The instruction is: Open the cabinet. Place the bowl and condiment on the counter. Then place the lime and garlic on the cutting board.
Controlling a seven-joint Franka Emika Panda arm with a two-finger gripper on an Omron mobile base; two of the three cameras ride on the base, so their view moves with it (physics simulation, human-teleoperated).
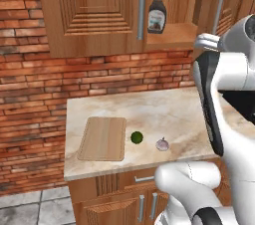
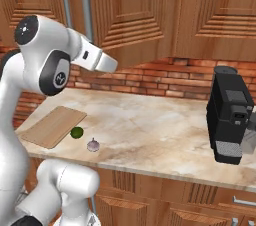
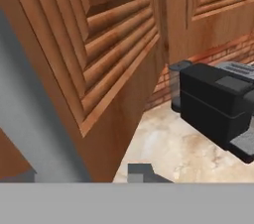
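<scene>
Cabinet [image 1: 94,10]: you see its right door [image 1: 221,5] swung partly out in the left base view, baring a shelf.
Desk [image 2: 165,130]: a wide bare stretch runs between the board and the coffee machine [image 2: 231,115]; the front edge is close to the robot.
Cutting board [image 1: 103,138]: flat near the desk's left edge, nothing on it.
Condiment [image 1: 157,12]: upright on the cabinet shelf, beside the left door's handle [image 1: 142,7]; the right base view hides it from you.
Lime [image 1: 137,137]: on the desk just right of the board.
Garlic [image 1: 162,144]: near the lime, further right.
Fingers [image 3: 30,174]: narrow, at the grey handle in the hand view; you cannot tell whether they clamp it.
</scene>
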